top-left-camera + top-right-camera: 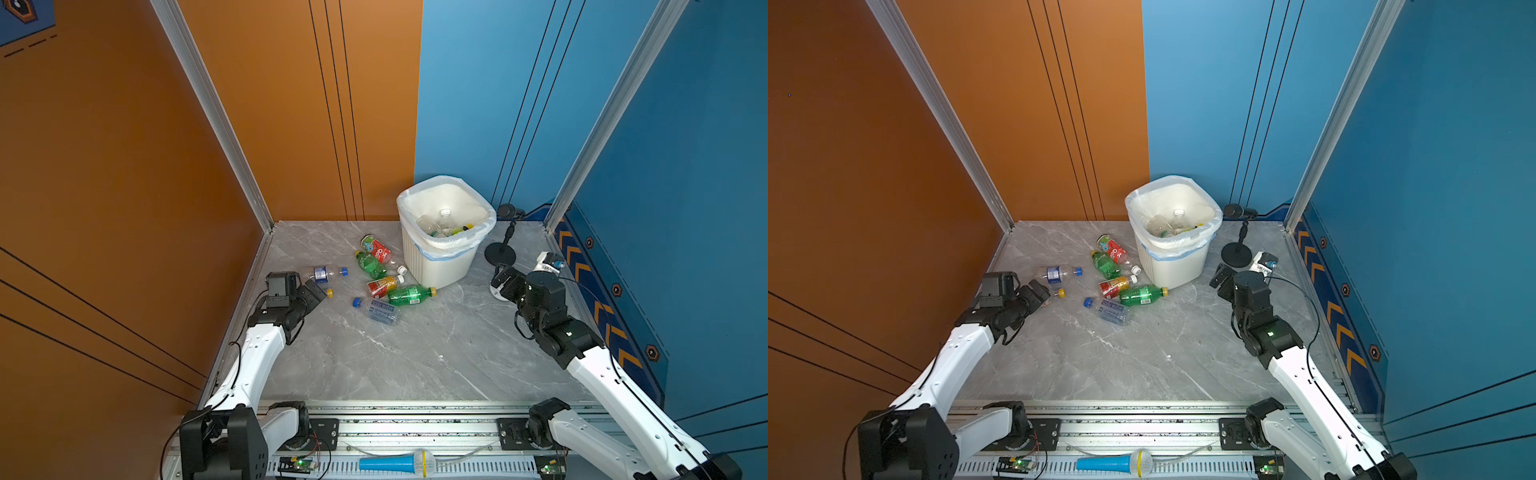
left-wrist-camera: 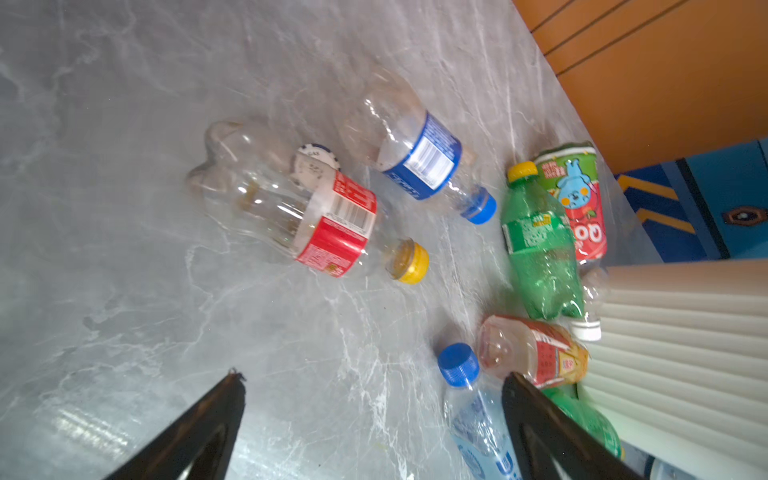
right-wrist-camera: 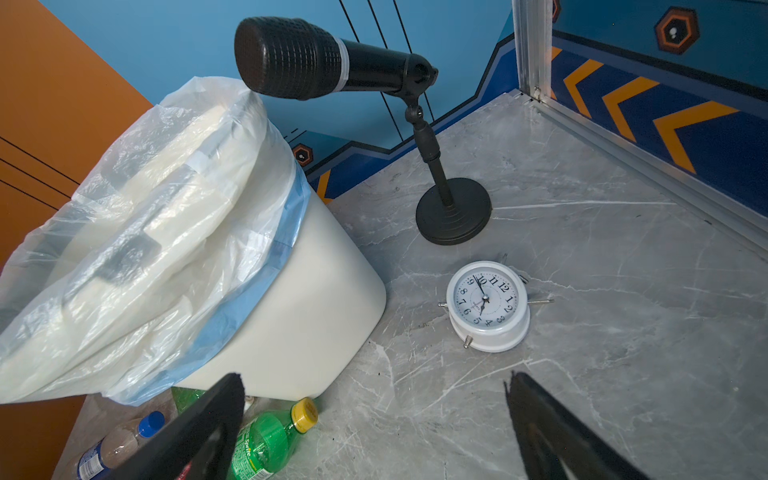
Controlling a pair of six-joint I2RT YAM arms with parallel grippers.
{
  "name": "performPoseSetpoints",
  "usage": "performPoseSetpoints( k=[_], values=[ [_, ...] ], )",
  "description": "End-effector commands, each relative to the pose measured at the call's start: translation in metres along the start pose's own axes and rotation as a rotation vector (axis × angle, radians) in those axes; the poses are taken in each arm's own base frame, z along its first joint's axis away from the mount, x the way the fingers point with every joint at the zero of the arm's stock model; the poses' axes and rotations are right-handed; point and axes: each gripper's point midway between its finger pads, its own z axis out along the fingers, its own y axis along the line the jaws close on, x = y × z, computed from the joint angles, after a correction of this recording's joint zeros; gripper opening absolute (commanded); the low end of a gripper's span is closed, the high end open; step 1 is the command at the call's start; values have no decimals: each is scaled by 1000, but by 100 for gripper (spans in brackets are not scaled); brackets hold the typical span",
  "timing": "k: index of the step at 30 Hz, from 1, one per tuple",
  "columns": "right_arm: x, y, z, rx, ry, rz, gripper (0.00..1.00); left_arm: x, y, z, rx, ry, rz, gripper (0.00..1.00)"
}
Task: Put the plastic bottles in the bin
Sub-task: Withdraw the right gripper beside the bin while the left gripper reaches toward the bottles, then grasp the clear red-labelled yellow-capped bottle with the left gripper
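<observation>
A robot lab cell, not a lived-in room. Orange panels (image 1: pixel 124 166) and blue panels (image 1: pixel 685 166) wall in a grey marble-look desk (image 1: pixel 415 353), joined by bare aluminium posts (image 1: pixel 214 112). Two arms (image 1: pixel 257 357) are bolted to a metal rail (image 1: pixel 415 428) at the front, beside loose wires and green-lit circuit boards (image 1: pixel 300 462). Bottles (image 1: pixel 409 294), a bin (image 1: pixel 440 266), a microphone (image 3: pixel 299 58) and a clock (image 3: pixel 488 305) make an odd mix.

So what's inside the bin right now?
In both top views the bin holds several plastic bottles: one clear with a white cap, others partly green and yellow. Its near wall hides whatever lies deeper.
</observation>
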Motion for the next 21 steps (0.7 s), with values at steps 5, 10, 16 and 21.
performPoseSetpoints(
  k=[5, 10, 16, 21],
  values=[
    [-1, -7, -3, -31, 18, -9, 100, -22, -2, 28, 8, -30, -194, 99],
    [-1, -15, -3, -25, 19, -4, 100, -33, 0, 42, 2, -82, -273, 100],
    [-1, -21, -2, -22, 23, 8, 100, -44, 4, 47, -20, -130, -317, 99],
    [-2, -25, 0, -13, 25, 15, 100, -44, 11, 56, -46, -130, -341, 97]
  ],
)
